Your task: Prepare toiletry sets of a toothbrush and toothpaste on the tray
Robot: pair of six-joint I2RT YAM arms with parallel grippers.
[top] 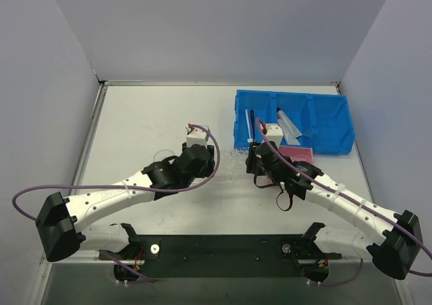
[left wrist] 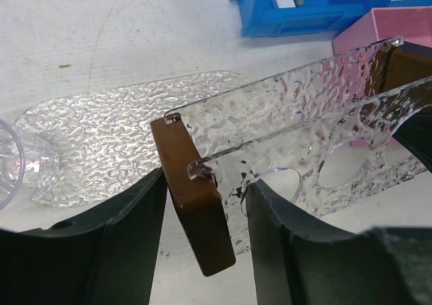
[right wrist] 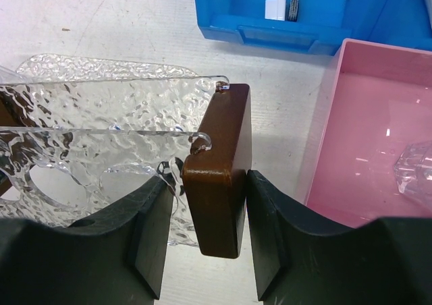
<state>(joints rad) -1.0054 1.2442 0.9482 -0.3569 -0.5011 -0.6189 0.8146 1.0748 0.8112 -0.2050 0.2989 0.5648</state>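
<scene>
The flat clear textured plastic tray (left wrist: 101, 136) lies mid-tabletop, long axis along the near edge, just beyond the clear panel rack (left wrist: 304, 116) between both arms; the right gripper (right wrist: 207, 183) clamps the rack's dark brown rectangular end block (right wrist: 219, 204), and the left gripper (left wrist: 207, 180) loosely brackets the opposite brown block (left wrist: 196, 204).

We count one clear tray (left wrist: 94, 136) and two clear panels (left wrist: 297, 102). There is one brown block (left wrist: 192, 204) and a second brown block (left wrist: 407, 61), one clear cup (left wrist: 13, 167) and another clear cup (right wrist: 415, 167), one blue bin (top: 331, 126) and one pink box (right wrist: 378, 116). We see one white toothbrush (right wrist: 275, 7) and one black toothbrush (right wrist: 295, 1). The toothpaste (top: 289, 126) looks like two tubes, though from above they overlap and we cannot be sure. There are two tools, the left tool (left wrist: 206, 210) and the right tool (right wrist: 216, 204).
</scene>
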